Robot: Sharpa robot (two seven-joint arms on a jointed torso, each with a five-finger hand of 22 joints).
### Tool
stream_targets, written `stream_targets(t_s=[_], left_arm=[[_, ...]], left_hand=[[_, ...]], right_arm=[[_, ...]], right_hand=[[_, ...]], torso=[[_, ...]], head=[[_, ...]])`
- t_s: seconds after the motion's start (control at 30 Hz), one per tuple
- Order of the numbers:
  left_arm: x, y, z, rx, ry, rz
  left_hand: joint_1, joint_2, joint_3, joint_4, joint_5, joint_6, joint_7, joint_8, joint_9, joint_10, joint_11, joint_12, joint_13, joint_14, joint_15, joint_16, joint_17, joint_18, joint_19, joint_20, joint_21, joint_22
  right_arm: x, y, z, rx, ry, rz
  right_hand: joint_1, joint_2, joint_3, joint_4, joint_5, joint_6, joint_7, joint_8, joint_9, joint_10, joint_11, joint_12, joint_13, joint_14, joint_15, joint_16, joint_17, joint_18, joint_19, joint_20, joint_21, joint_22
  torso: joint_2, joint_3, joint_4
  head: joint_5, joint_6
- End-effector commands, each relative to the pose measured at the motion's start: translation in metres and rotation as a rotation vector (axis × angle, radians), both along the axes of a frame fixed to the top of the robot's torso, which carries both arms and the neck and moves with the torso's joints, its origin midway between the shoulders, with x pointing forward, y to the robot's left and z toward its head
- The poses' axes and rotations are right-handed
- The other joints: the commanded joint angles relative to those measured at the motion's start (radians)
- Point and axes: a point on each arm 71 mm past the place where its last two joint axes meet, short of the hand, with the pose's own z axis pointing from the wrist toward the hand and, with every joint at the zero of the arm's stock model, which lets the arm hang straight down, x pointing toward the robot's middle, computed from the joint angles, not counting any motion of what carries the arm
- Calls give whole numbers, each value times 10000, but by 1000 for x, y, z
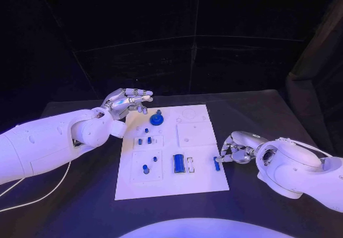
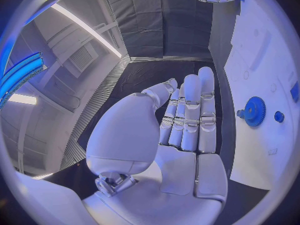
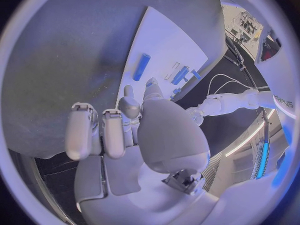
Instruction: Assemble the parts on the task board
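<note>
The white task board (image 1: 197,134) lies in the middle of the table. A blue gear (image 1: 156,119) stands near its far left corner, small blue pegs (image 1: 146,140) below it, and a blue block (image 1: 179,163) toward the front. A blue bar (image 1: 216,163) lies at the board's right edge. My left hand (image 1: 129,103) hovers off the far left corner, palm bare and fingers stretched out (image 2: 190,115), beside the gear (image 2: 254,111). My right hand (image 1: 236,148) sits by the right edge, fingers loosely bent and holding nothing, close to the bar (image 3: 141,67).
Dark table (image 1: 271,114) surrounds the board on all sides. A white cable (image 1: 35,198) trails under my left arm at the front left. The board's right half has flat white plates (image 1: 194,133).
</note>
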Motion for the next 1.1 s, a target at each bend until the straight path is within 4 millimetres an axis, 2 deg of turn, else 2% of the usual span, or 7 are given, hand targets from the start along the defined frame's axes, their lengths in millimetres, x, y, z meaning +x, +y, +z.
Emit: stream_targets(t_s=[0.03, 0.13, 0.4, 0.57, 0.8, 0.9, 1.1], left_arm=[[0, -1, 1, -110, -36, -119], [-1, -1, 1, -110, -32, -123], [0, 0, 1, -96, -24, -102], [0, 0, 1, -93, -22, -97], [-1, 1, 1, -91, -23, -92], [-1, 1, 1, -91, -24, -89], [-1, 2, 1, -90, -24, -84]], left_hand=[[-76, 55, 4, -59, 62, -68, -26, 41, 9, -47, 6, 45, -4, -70, 8, 68, -12, 134, -65, -12, -42, -10], [-76, 55, 4, -59, 62, -68, -26, 41, 9, -47, 6, 45, -4, -70, 8, 68, -12, 134, -65, -12, -42, -10], [-76, 55, 4, -59, 62, -68, -26, 41, 9, -47, 6, 45, -4, -70, 8, 68, -12, 134, -65, -12, -42, -10], [-76, 55, 4, -59, 62, -68, -26, 41, 9, -47, 6, 45, -4, -70, 8, 68, -12, 134, -65, -12, -42, -10], [-76, 55, 4, -59, 62, -68, -26, 41, 9, -47, 6, 45, -4, -70, 8, 68, -12, 134, -65, -12, -42, -10], [-76, 55, 4, -59, 62, -68, -26, 41, 9, -47, 6, 45, -4, -70, 8, 68, -12, 134, -65, -12, -42, -10], [-76, 55, 4, -59, 62, -68, -26, 41, 9, -47, 6, 45, -4, -70, 8, 68, -12, 134, -65, -12, -42, -10]], right_arm=[[0, 2, -3, -777, 197, 178], [1, 6, -6, -861, 303, 277], [1, 12, -13, -1146, 648, 473], [1, 16, -15, -1240, 677, 620], [3, 23, -16, -1548, 376, 880], [5, 25, -17, -1784, 204, 1017], [6, 30, -18, -2138, 49, 1251]], right_hand=[[-80, 0, -59, 0, -7, 84, 7, -14, 15, -22, -66, -46, -12, 564, -76, -2, 70, -116, -37, -58, -3, -12], [-61, 1, -76, 1, 30, 127, -9, -1, 39, -16, -81, -47, -6, 566, -87, -1, 78, -117, -35, -68, -3, -8], [-1, 4, -92, -19, 86, 175, -28, 10, 73, -37, -99, -117, -64, 567, -102, -3, 80, -120, -29, -82, 1, 6], [141, 10, -101, -86, 169, 228, -48, 19, 125, -28, -120, -129, -58, 570, -123, -2, 91, -122, -25, -104, 2, 15], [864, 165, 61, -521, 356, 217, -52, -50, 223, -34, -142, -180, -43, 572, -152, -10, 101, -125, -24, -139, -3, 23], [1200, 241, 177, -756, 161, 172, -26, -123, 243, -82, -128, -261, -84, 568, -144, -21, 94, -122, -39, -142, -20, -1], [1631, 364, 387, -1067, 132, 83, 18, -277, 240, -157, -103, -381, -146, 568, -127, -25, 107, -119, -52, -132, -37, -17]], torso=[[3, -6, 27], [1, -12, 35], [1, -14, 2], [-4, -18, 21], [-7, -18, 27], [-14, -20, 23], [-7, -21, 19]], head=[[6, -22], [1, -39], [30, -77], [20, -90], [39, -91], [49, -99], [59, -101]])
